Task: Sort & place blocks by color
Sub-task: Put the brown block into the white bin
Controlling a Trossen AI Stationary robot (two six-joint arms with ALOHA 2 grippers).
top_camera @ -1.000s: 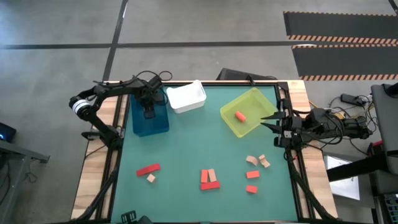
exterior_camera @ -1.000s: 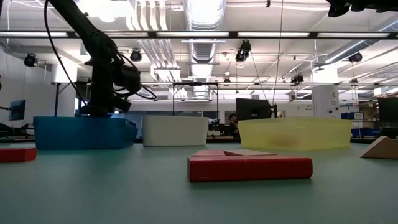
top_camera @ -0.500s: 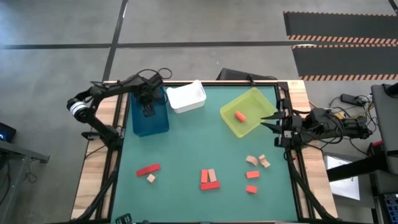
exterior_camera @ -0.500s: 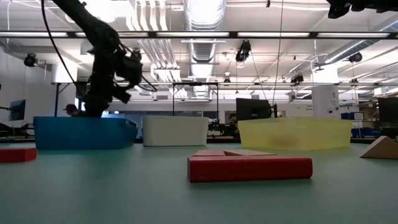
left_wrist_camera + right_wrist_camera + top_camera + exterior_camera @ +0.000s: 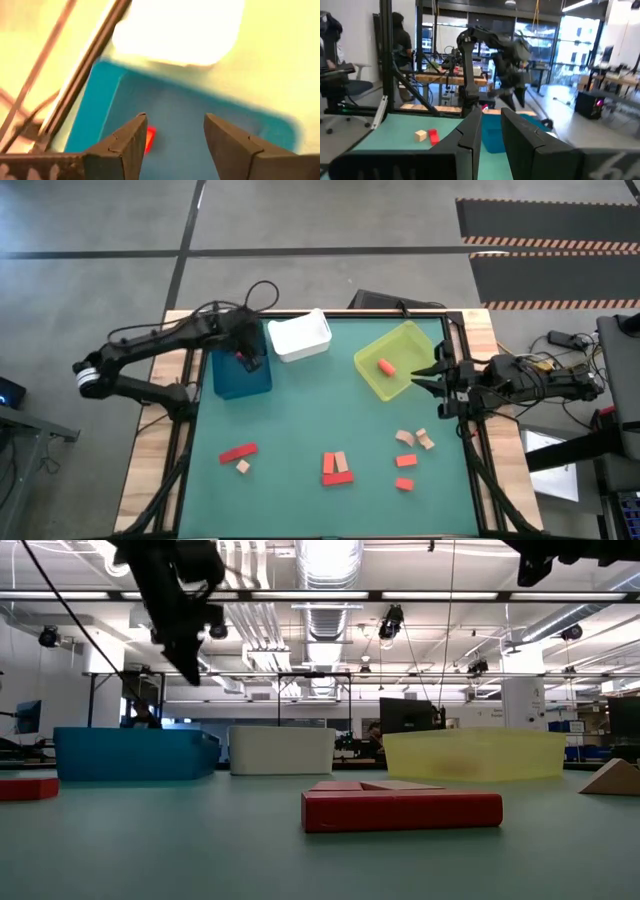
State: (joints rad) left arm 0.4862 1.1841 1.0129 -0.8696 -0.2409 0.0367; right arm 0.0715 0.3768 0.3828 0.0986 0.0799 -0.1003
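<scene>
My left gripper (image 5: 248, 360) hangs above the blue bin (image 5: 240, 383), jaws standing wide with nothing between them; a red block (image 5: 149, 139) lies on the bin floor beneath. I judge one drop finished and the next pick due.

On the mat, a red bar (image 5: 238, 452) with a tan cube (image 5: 243, 467) sits at seven o'clock, a red-and-tan cluster (image 5: 337, 468) at six, and more tan and red pieces (image 5: 411, 450) at five. An orange block (image 5: 386, 366) rests in the yellow-green bin (image 5: 428, 342) at two o'clock.

My right gripper (image 5: 433, 383) waits at three o'clock by that bin, fingers nearly together and empty.

Next I should swing my right gripper down toward the tan pieces at five o'clock and descend open.
</scene>
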